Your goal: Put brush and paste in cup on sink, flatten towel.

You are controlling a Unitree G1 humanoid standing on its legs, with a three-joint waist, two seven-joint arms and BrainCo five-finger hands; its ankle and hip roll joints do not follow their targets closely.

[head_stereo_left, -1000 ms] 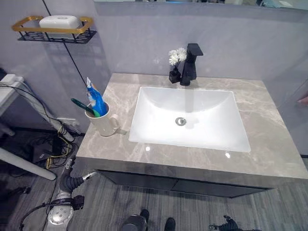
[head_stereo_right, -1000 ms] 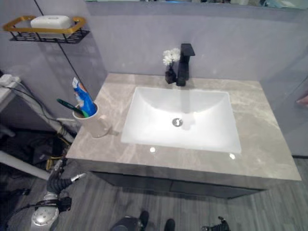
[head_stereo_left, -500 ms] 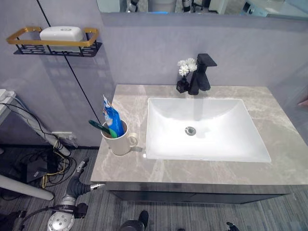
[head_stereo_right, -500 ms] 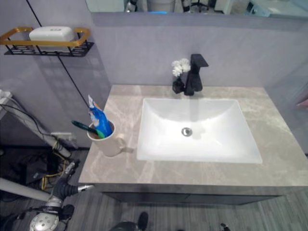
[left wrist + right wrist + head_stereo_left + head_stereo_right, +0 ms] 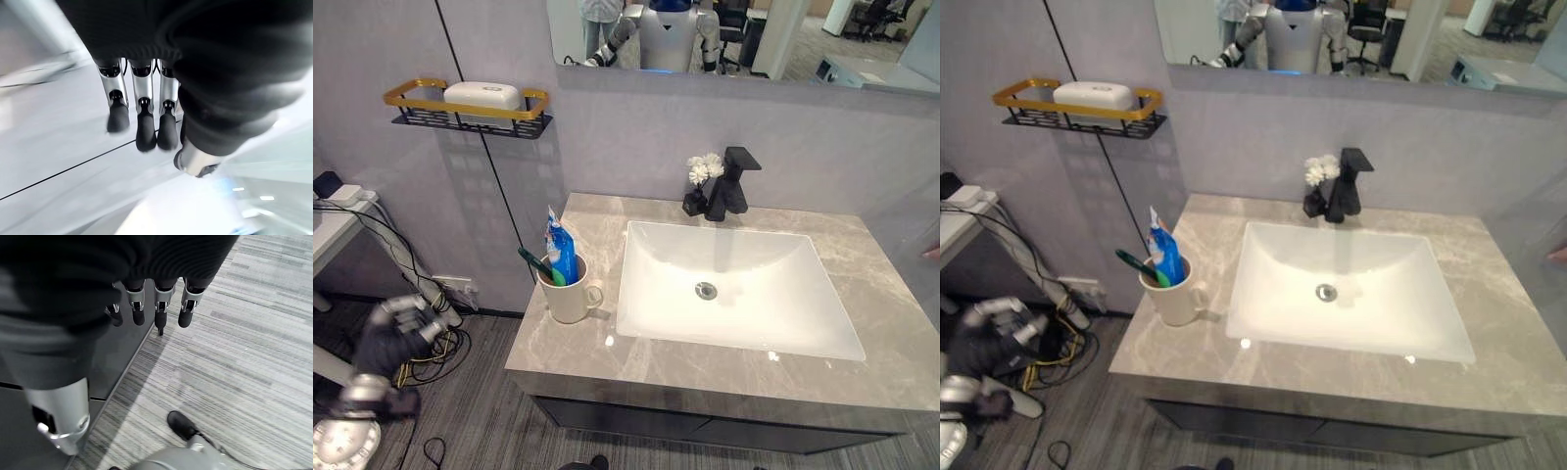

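The cream cup (image 5: 570, 291) is standing on the marble desk (image 5: 862, 257) just beside the white sink (image 5: 734, 284), holding the green brush (image 5: 540, 266) and the blue paste (image 5: 562, 251) (both are leaning toward the wall). The left hand (image 5: 393, 330) is hanging low beside the desk, well apart from the cup, its fingers (image 5: 142, 122) curling nearly shut and holding nothing. The right hand (image 5: 151, 284) is hanging over the grey floor (image 5: 244, 347), fingers loosely straight and empty.
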